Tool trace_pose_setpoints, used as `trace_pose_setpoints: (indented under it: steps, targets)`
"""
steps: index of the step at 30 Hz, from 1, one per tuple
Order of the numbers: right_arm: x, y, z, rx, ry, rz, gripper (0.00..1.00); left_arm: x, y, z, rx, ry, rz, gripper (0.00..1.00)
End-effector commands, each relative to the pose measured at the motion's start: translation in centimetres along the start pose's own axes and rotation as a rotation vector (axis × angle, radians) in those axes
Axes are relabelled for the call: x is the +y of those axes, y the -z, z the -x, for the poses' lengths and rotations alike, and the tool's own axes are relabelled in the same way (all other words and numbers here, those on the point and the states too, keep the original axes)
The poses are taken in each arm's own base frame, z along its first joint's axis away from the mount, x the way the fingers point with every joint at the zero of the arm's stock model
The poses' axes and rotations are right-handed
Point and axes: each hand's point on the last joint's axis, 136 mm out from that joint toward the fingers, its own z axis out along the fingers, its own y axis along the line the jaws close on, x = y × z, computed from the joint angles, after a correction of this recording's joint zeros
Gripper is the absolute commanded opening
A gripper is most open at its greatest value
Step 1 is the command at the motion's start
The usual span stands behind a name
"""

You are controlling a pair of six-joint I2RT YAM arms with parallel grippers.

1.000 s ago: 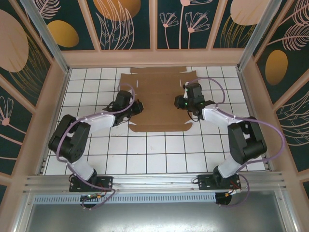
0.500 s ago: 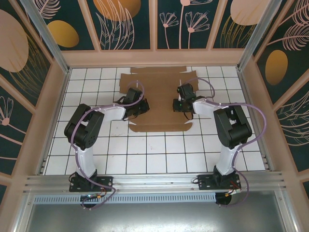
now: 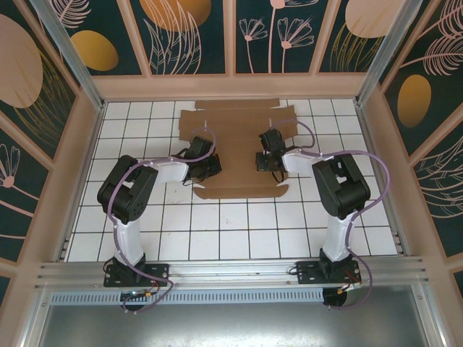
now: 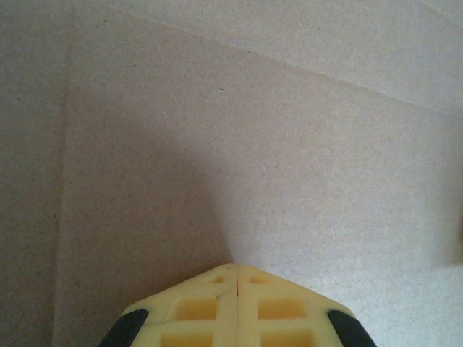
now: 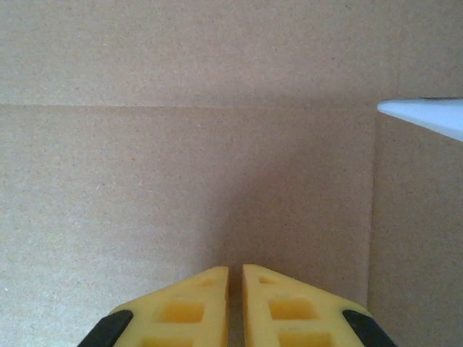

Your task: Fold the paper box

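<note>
Jaws on the left gripper are clenched, its two yellow fingers pressed flat against each other with nothing between them. Those on the right gripper are all but closed, a thin slit left between its two yellow fingers, and they too grasp nothing. One paper box lies on the white-tiled bench, a single brown die-cut cardboard sheet spread out flat and unfolded at the far middle, its far edge close to the back wall. From the top camera the two arms reach in from the near edge, one on each side, and both wrists hang over the sheet: the left gripper over its left part, the right gripper over its right part, well apart with bare cardboard between them. Each wrist camera looks down its own fingers at plain cardboard right at the tips; whether the tips touch it I cannot tell. Two crease lines show ahead of the right gripper, one running across and one running away on the right. One white wedge pokes in at that view's right edge.
</note>
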Motion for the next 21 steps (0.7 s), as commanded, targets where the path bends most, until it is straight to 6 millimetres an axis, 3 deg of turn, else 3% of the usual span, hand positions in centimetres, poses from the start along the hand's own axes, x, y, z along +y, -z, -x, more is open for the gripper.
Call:
trace_pose_setpoints:
  steps: [1,4,7,12,17,21]
  targets:
    - [-1.5,0.5,-4.8,0.116,-0.028,-0.061,0.13,3.4,-0.2,-1.3,0.026,0.027,0.134,0.0]
    - [-0.2,1.7,-6.4,0.123,-0.028,-0.021,0.13,3.5,-0.7,-0.6,0.019,0.015,0.164,0.0]
    - [2.5,3.3,-8.1,0.13,-0.018,0.055,0.15,2.8,-1.1,0.5,0.007,-0.013,0.173,0.0]
    - [9.4,5.1,-10.4,0.19,-0.009,0.279,0.22,1.2,-1.9,3.0,-0.018,-0.057,0.19,0.0]
    - [15.3,5.8,-9.9,0.222,-0.042,0.488,0.25,-0.8,-3.7,5.4,-0.002,-0.12,0.19,0.0]
    - [17.8,7.6,-7.2,0.152,-0.024,0.57,0.34,-2.1,-2.3,8.1,-0.057,-0.129,0.164,0.0]
